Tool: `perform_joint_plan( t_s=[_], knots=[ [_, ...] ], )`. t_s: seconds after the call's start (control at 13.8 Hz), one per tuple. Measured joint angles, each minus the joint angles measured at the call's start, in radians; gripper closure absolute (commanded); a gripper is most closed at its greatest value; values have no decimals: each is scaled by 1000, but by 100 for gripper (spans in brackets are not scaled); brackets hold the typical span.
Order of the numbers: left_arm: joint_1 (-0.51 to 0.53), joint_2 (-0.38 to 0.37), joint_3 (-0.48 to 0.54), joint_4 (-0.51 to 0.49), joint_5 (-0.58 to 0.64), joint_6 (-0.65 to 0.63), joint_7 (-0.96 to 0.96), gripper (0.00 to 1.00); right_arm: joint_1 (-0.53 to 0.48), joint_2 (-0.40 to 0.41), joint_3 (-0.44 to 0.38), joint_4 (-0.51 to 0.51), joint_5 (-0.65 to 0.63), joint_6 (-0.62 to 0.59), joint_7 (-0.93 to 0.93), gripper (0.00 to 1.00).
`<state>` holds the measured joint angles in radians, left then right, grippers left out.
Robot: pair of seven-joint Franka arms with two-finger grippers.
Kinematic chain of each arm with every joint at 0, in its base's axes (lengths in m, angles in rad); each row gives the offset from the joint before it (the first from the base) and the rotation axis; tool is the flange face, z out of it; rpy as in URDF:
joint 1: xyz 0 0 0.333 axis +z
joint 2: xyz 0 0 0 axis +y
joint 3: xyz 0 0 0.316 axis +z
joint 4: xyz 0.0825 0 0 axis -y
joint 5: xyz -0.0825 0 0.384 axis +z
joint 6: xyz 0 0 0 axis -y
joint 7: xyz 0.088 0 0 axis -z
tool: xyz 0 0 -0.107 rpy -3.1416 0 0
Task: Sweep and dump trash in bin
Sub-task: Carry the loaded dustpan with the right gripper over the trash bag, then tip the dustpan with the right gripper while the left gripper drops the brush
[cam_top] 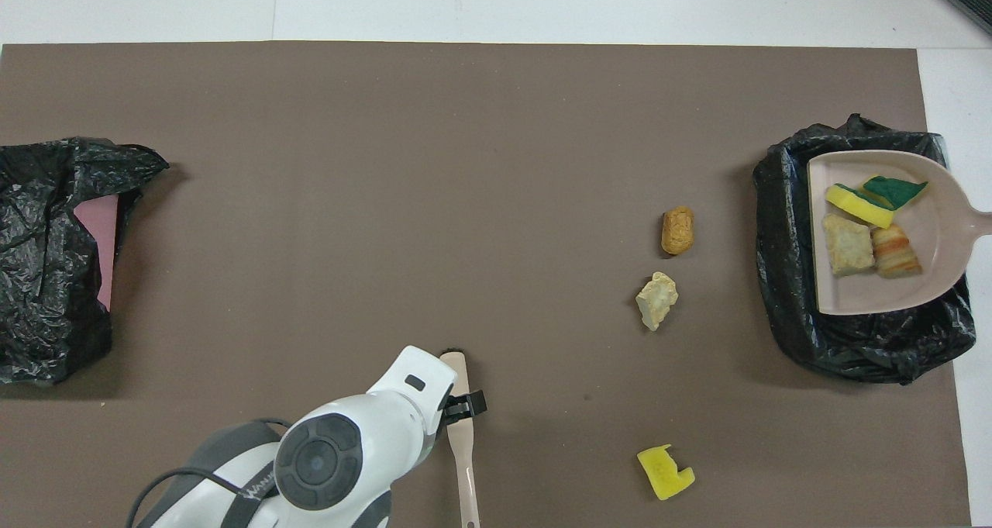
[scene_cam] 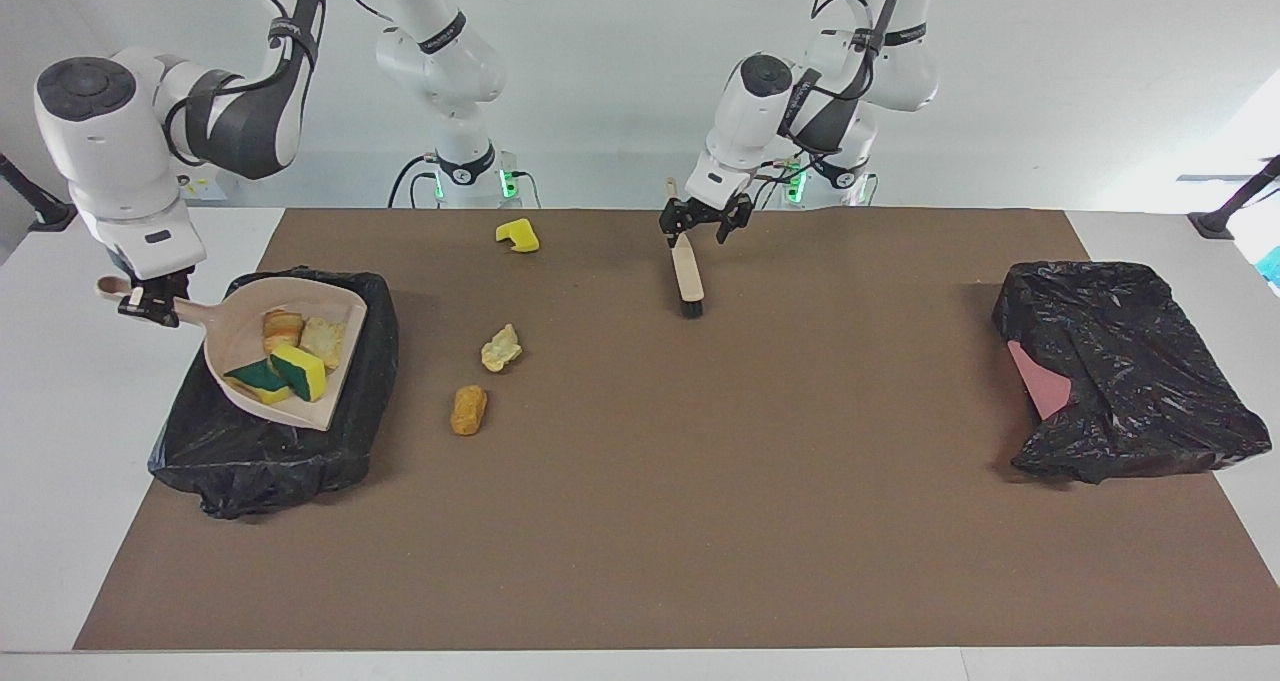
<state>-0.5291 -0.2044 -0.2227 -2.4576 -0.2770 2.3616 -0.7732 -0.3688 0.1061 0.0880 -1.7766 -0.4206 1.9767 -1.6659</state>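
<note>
1. Brown mat (scene_cam: 700,521) covering the table: no markings.

2. Landmark: black-bagged bin (scene_cam: 290,451) at the right arm's end of the table. A second black-bagged bin (scene_cam: 1120,371), showing pink at one side, sits well apart from it at the left arm's end.

3. Beige plastic dustpan (scene_cam: 335,401): held over the landmark bin, roughly level. Its long axis runs along the table, with the handle outside the bin's rim and the open lip toward the table's middle but inside the rim. The right gripper (scene_cam: 150,306) is clamped on the handle. Tipping lip-down should drop the load inside the bin.

4. Wooden brush with black bristles (scene_cam: 688,276): on the mat, well apart from the landmark bin. The left gripper (scene_cam: 705,219) is spread over its handle, gripping nothing.

5. Trash: four scraps (scene_cam: 285,356) in the pan. Three lie on the mat beside the landmark bin: an orange-brown lump (scene_cam: 468,409), a pale beige lump (scene_cam: 501,347) and, nearest the robots, a yellow sponge chunk (scene_cam: 517,234). The left arm is closer to these.

6. Writing: lettering on the left arm's casing is cut off and unreadable.
</note>
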Motion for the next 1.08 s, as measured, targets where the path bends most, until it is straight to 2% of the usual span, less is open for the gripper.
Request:
perform_joint_plan(
  t_s=[0.29,0.72,1.08],
  knots=[
    [171,22,3,79,64,-71,216,0,-5,-6,-3,-8,-72,0,14,100],
    [408,99,7,340,143,-288,568,0,38,-13,5,-19,-261,0,49,100],
    [514,148,9,583,200,-523,711,0,54,-22,6,-22,-386,-48,169,100]
  ],
)
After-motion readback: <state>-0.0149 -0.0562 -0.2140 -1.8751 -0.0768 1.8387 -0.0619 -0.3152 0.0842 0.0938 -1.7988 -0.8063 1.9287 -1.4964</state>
